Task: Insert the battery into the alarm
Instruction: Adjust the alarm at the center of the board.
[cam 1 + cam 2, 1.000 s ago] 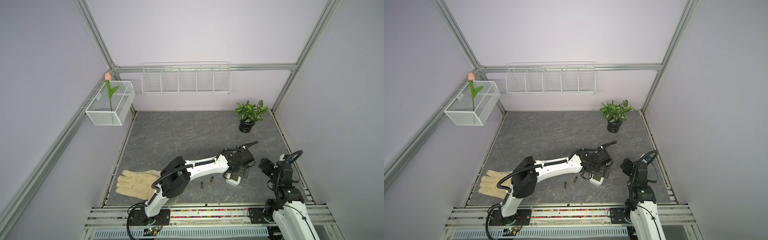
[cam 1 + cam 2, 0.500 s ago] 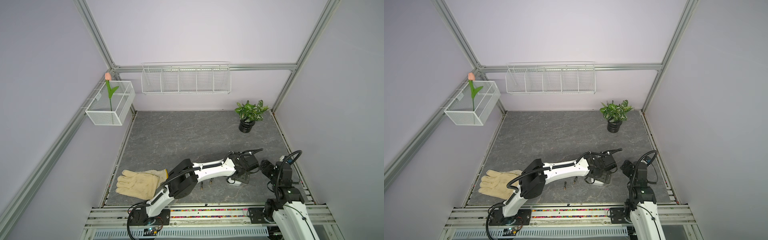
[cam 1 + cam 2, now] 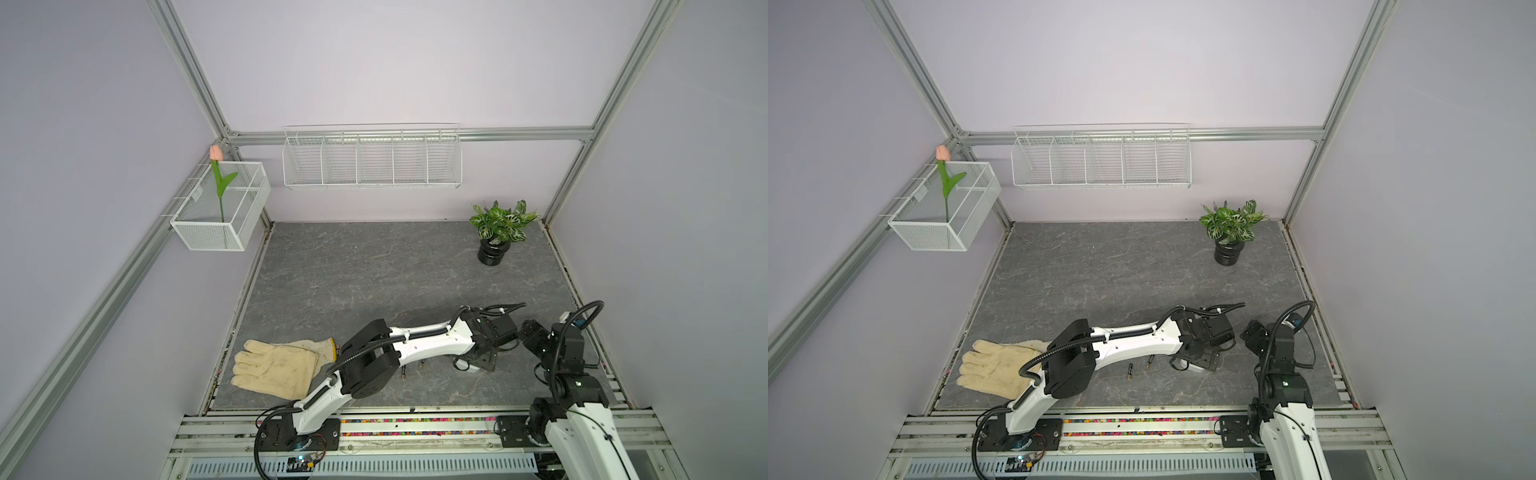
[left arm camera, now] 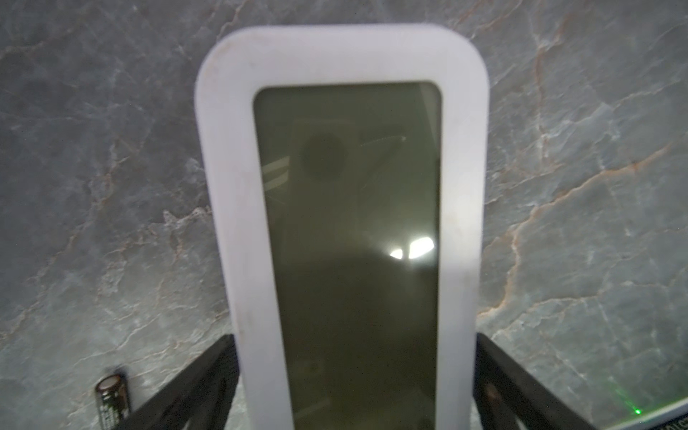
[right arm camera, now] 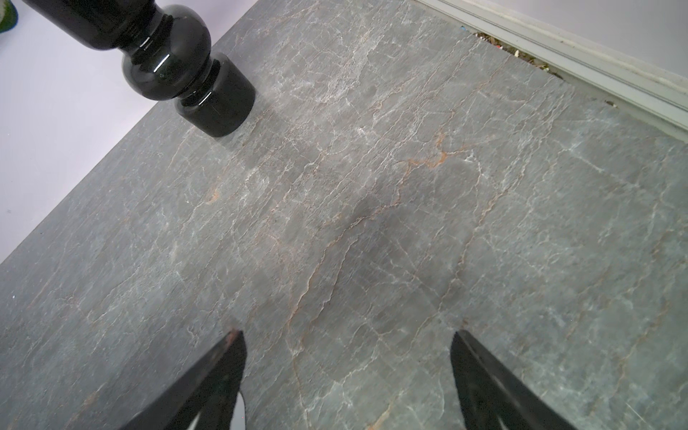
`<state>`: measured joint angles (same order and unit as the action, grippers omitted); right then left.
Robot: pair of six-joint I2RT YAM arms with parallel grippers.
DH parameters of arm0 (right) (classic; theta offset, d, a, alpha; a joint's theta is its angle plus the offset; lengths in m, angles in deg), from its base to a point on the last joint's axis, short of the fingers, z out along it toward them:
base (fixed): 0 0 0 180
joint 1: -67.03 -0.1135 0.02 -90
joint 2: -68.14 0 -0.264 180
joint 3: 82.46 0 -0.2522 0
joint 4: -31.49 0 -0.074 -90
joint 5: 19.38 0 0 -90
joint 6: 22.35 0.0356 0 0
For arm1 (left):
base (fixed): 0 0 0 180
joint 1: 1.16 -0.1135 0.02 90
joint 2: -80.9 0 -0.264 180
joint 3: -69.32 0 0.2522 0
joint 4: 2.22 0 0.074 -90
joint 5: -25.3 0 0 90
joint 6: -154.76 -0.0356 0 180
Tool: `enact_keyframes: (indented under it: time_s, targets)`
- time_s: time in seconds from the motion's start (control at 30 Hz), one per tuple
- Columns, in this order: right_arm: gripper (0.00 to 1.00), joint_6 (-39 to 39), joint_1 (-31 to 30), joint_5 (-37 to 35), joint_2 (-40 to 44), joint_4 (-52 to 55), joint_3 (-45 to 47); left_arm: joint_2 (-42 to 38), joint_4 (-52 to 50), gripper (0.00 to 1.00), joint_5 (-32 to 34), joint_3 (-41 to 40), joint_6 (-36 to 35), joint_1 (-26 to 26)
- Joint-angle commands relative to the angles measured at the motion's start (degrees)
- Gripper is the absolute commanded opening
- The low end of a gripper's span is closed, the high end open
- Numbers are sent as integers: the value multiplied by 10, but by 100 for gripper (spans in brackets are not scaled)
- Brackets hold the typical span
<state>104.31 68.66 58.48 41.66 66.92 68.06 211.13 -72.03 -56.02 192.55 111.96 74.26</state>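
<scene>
1. read the left gripper (image 4: 353, 335) as spread wide, set astride the alarm (image 4: 346, 223) with one finger (image 4: 208, 383) along each long side; cannot confirm pad contact or a firm clamp.
2. read the right gripper (image 5: 346, 335) as spread wide and empty, hovering over bare table (image 5: 409, 186) near the black plant pot (image 5: 186, 67).
3. locate the alarm flat on the table, screen up, near the front edge, toward the right arm's side; cannot see the battery slot, presumably on the underside.
4. expect a light, rigid plastic shell with smooth, probably slippery sides and a scratch-prone screen.
5. take hold across the two long white edges, near mid-length; keep pads off the screen; close gently to avoid squeezing the shell out of the grip.
6. plan a turn-over before insertion, judging from the screen-up pose.
7. locate the battery (image 4: 111, 398) loose on the table just beside the left gripper; note a second cell (image 3: 1130, 370) nearby and a glove (image 3: 992, 365) well apart.
</scene>
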Motion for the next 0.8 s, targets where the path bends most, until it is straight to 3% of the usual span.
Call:
enact_keyframes:
  time_s: [0.0,0.47,0.63,0.77]
  targets:
    - [89,8,2,-1,4,-2,6,15,-18,95,4,18,13,3]
    - [89,-2,2,23,-1,-21,9,0,-6,81,-7,12,9,1]
    - [89,-6,2,95,-4,-19,-9,-47,25,80,-4,-19,12,-12]
    - [89,11,2,192,-12,-3,-44,-126,147,80,-38,-111,-7,-27]
